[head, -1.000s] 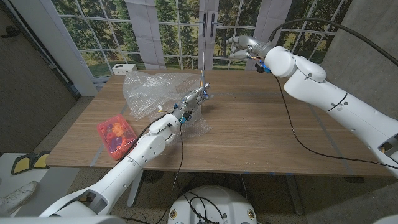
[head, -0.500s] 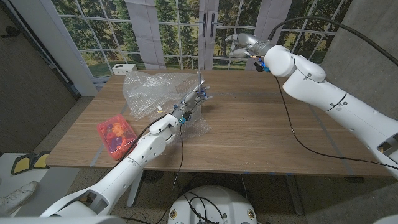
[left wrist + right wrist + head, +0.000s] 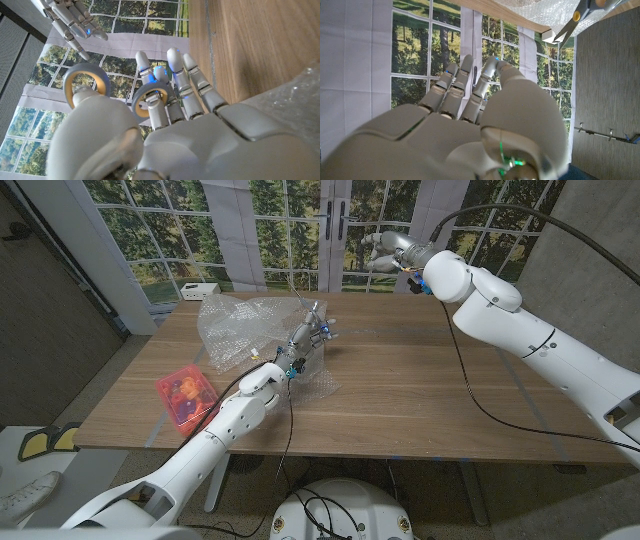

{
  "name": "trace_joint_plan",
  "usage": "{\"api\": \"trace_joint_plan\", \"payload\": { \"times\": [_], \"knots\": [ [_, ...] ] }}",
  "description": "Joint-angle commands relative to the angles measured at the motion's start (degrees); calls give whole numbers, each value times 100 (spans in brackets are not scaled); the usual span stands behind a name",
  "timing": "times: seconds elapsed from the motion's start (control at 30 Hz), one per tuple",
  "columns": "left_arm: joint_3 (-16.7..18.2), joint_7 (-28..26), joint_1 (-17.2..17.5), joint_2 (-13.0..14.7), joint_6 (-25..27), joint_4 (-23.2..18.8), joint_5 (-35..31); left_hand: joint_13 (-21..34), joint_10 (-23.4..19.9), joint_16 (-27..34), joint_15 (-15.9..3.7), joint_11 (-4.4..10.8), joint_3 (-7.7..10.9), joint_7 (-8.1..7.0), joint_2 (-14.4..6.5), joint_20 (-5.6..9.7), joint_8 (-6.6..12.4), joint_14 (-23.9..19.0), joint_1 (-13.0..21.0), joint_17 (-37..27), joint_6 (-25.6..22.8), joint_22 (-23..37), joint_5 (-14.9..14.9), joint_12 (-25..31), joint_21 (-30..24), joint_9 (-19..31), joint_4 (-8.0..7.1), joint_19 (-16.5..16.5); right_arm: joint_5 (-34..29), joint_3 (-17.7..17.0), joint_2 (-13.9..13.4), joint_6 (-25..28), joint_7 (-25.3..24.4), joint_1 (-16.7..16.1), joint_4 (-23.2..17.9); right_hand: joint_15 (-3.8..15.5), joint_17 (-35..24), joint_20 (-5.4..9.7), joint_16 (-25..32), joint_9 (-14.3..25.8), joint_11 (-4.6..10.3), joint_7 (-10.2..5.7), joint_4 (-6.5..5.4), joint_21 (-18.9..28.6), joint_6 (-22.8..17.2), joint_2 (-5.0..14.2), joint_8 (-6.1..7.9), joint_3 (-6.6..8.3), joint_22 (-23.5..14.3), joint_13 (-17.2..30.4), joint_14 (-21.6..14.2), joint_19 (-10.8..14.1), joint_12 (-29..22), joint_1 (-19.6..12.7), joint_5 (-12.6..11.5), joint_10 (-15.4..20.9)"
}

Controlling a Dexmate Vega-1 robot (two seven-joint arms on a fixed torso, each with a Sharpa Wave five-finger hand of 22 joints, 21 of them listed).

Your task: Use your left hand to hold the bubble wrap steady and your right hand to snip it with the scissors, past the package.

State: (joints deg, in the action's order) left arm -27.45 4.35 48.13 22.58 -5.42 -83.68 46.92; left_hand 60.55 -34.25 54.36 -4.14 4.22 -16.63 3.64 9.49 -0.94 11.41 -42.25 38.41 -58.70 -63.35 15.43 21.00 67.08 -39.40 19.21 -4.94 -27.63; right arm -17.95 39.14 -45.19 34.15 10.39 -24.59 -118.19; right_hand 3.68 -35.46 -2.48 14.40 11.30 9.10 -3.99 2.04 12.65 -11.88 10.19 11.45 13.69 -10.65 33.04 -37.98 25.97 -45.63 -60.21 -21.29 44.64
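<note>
My left hand [image 3: 305, 340] is raised over the middle of the table and grips the scissors [image 3: 303, 300], blades pointing up and leaning left. Its fingers [image 3: 175, 85] wrap the grey, orange-lined handle rings [image 3: 86, 86]. Crumpled clear bubble wrap [image 3: 245, 325] lies behind and under this hand, with a flat part [image 3: 318, 383] toward the front. My right hand [image 3: 385, 252] hovers above the table's far edge, fingers apart and holding nothing. It appears beyond the handles [image 3: 70, 20]. Blade tips [image 3: 580, 14] and bubble wrap [image 3: 545, 6] appear past my right hand [image 3: 465, 125].
A red package [image 3: 185, 395] of colourful items lies near the table's front left edge. A small white box [image 3: 200, 290] stands at the far left corner. Bare wooden tabletop [image 3: 450, 380] stretches over the right half. Windows stand behind the table.
My left hand has turned a little, tipping the scissors' blades from upright toward the left. My right hand has stayed almost in place above the far edge.
</note>
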Motion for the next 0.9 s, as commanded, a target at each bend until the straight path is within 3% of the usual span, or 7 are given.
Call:
{"api": "trace_joint_plan", "payload": {
  "times": [0.03,0.13,0.27,0.37,0.5,0.9],
  "knots": [
    [-80,187,-133,256,424,-136,-132,8,-443,37,-265,209,-212,382,34,-117,44,-61,-218,-67,172,-27,95,33,41,39,-78,-1,-16,51,53,-9,78,107,56,913,-27,-23,-10,16,-1,-18,13,19,-65,-12,-20,36,-17,15,-68,-15,-32,39,8,66],
    [-127,299,-207,394,623,-183,-147,44,-408,43,-101,106,-313,543,52,-226,43,7,-410,-120,209,-52,137,47,63,62,-148,6,-20,56,59,-26,74,112,80,905,-22,-30,-28,16,-8,-13,10,18,-69,-15,-22,44,-16,3,-60,-17,-32,55,18,63],
    [-199,481,-349,559,842,-198,-204,92,-354,62,30,-56,-402,657,105,-349,51,10,-759,-150,261,-95,190,62,124,99,-249,58,-9,31,55,-46,49,97,94,912,-23,-31,-39,16,-3,-11,19,17,-70,-18,-26,55,-15,-5,-56,-19,-41,59,27,74],
    [-235,669,-444,620,846,-154,-250,96,-353,91,106,-82,-418,688,126,-390,75,-8,-928,-179,238,-121,209,64,158,121,-282,74,12,9,46,-55,50,87,95,914,-27,-36,-42,16,2,-15,28,16,-74,-21,-26,59,-15,1,-55,-21,-49,60,34,69],
    [-221,858,-499,627,820,-120,-205,103,-400,103,99,-144,-401,711,86,-410,101,-54,-1078,-164,203,-133,240,85,165,143,-319,45,35,-10,41,-67,41,70,102,915,-26,-42,-53,16,-17,-16,34,15,-76,-16,-28,73,-14,-1,-52,-23,-62,62,40,84],
    [-100,376,-240,666,428,-488,-486,151,-404,166,4,-105,-326,682,5,-357,127,-89,-1132,-166,176,-127,369,109,155,216,-272,-43,86,-26,29,-104,32,50,127,911,-49,-49,-55,16,-8,-18,55,12,-86,-15,-33,97,-13,7,-77,-30,-89,82,70,70]
  ]
}}
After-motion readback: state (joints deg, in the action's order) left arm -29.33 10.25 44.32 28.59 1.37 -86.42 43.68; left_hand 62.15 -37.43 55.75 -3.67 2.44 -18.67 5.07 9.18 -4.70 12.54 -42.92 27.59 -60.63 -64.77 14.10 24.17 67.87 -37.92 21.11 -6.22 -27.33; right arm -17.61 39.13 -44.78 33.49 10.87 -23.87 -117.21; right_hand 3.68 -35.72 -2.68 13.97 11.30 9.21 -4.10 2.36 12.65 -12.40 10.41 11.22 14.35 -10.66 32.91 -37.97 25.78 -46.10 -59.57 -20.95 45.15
